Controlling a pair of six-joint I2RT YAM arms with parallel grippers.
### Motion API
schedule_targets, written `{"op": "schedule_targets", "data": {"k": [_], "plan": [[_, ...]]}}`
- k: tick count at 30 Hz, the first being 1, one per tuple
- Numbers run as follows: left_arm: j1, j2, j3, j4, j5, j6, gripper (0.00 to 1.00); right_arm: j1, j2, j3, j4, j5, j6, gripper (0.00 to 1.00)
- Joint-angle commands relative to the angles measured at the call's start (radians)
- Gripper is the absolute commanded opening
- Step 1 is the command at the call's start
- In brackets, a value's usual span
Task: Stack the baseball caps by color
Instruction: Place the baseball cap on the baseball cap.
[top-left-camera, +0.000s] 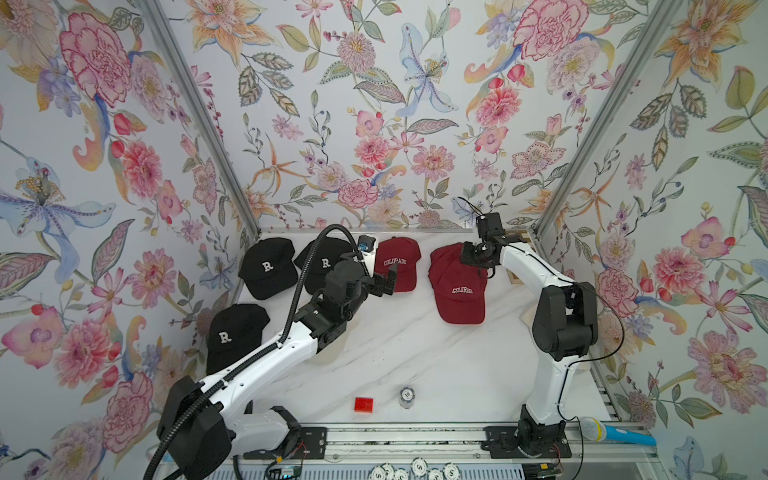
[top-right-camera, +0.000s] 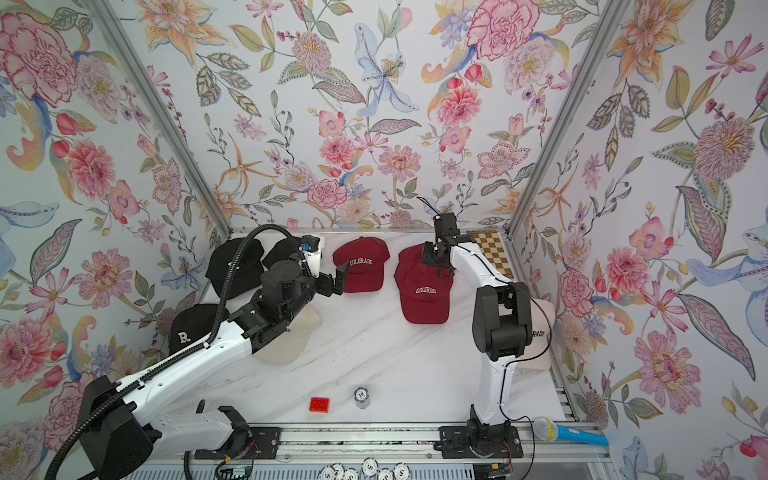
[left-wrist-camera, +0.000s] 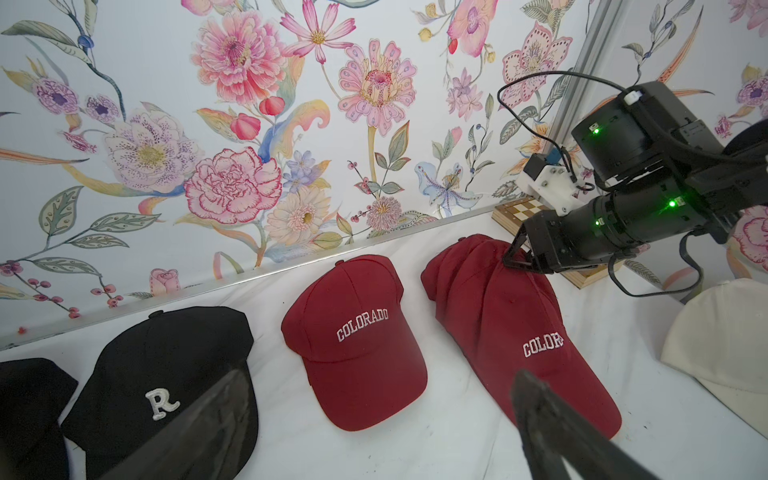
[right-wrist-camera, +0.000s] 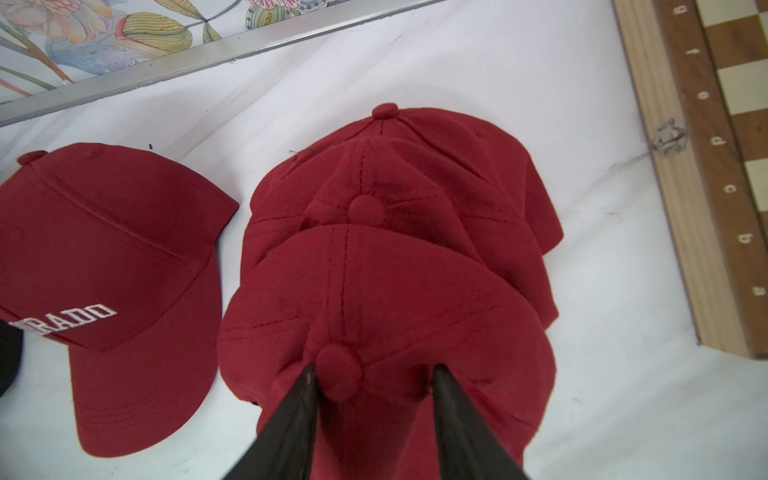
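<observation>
At nine o'clock lies a black cap (top-left-camera: 232, 332). Further back, the left gripper (top-left-camera: 387, 281) hovers with jaws spread wide beside the lone red cap (top-left-camera: 401, 251) at twelve. At one o'clock the right gripper (right-wrist-camera: 374, 374) is part open at the top cap (right-wrist-camera: 395, 299) of the red stack (top-left-camera: 461, 291).

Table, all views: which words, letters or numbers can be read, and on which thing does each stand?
"COLORADO": lone red cap.
"COLORADO", creased: top cap of red stack.
"R": black caps, all three.
"RADO", rest hidden: cream cap.
"b", "c", "d": chessboard border.
Number on table chip: too blurred.
Signs on front chips: too blurred.
</observation>
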Motion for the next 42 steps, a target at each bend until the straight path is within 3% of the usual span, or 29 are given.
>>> {"op": "schedule_targets", "data": {"k": [1, 9, 20, 29, 42], "plan": [[0.008, -0.018, 0.018, -0.005, -0.022, 0.032, 1.0, 0.01, -0.008, -0.004, -0.013, -0.024, 0.008, 0.5], [0.015, -0.066, -0.018, 0.008, -0.025, 0.076, 1.0, 0.032, -0.074, 0.019, -0.016, 0.018, 0.012, 0.59], [0.02, -0.136, -0.054, -0.016, -0.052, 0.074, 1.0, 0.033, -0.012, 0.083, -0.019, 0.044, -0.004, 0.6], [0.019, -0.142, -0.056, -0.033, -0.078, 0.064, 1.0, 0.025, 0.138, 0.215, -0.015, 0.058, -0.031, 0.6], [0.02, -0.132, -0.058, -0.037, -0.106, 0.067, 1.0, 0.025, 0.228, 0.198, -0.019, 0.065, -0.02, 0.58]]}}
